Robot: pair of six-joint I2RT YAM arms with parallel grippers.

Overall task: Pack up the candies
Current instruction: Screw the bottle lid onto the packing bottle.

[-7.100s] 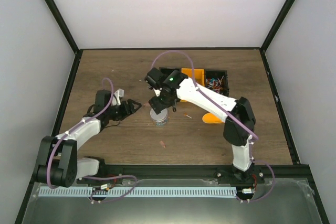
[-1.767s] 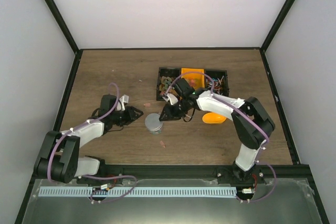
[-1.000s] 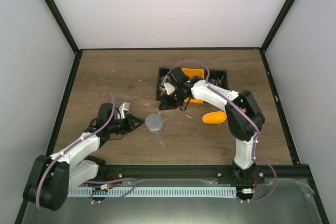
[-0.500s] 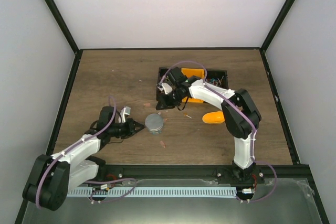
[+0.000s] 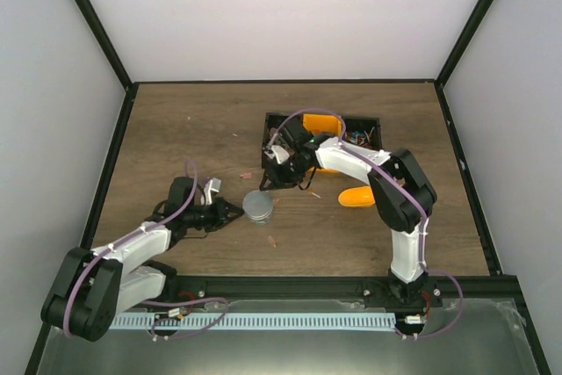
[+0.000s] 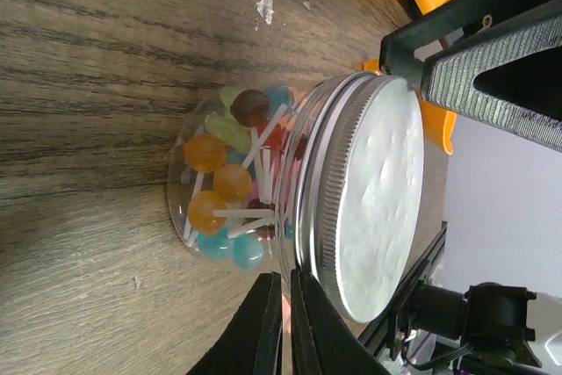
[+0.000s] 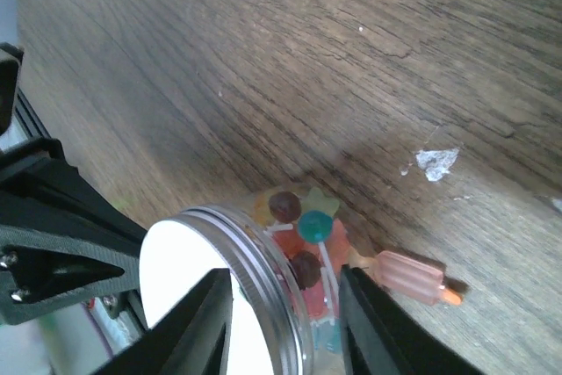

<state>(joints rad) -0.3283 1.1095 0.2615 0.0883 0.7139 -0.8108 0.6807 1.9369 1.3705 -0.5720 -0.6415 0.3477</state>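
Trouble could have started at the left gripper (image 6: 283, 327), jaws pressed together on nothing, its tip just beside the clear round jar (image 6: 255, 191) at the jar's 9 o'clock. A nudge from there would likely have slid or tipped the jar, since nothing held it. The right gripper (image 7: 283, 292), fingers apart and empty, hung near the jar's 1 o'clock edge; closing off-centre on the ribbed silver screw lid (image 6: 373, 195) might have skewed it, and whether it was screwed tight could not be told. The coloured ball lollipops on white sticks (image 6: 230, 183) sat inside the jar, but a pink candy (image 7: 411, 274) lay loose just beside its base on the brown wooden table (image 5: 176, 129), where either arm could have swept it away. The black compartment tray (image 5: 267, 129) stood between 1 and 2 o'clock and the orange plastic scoop (image 5: 356, 196) at 3 o'clock.
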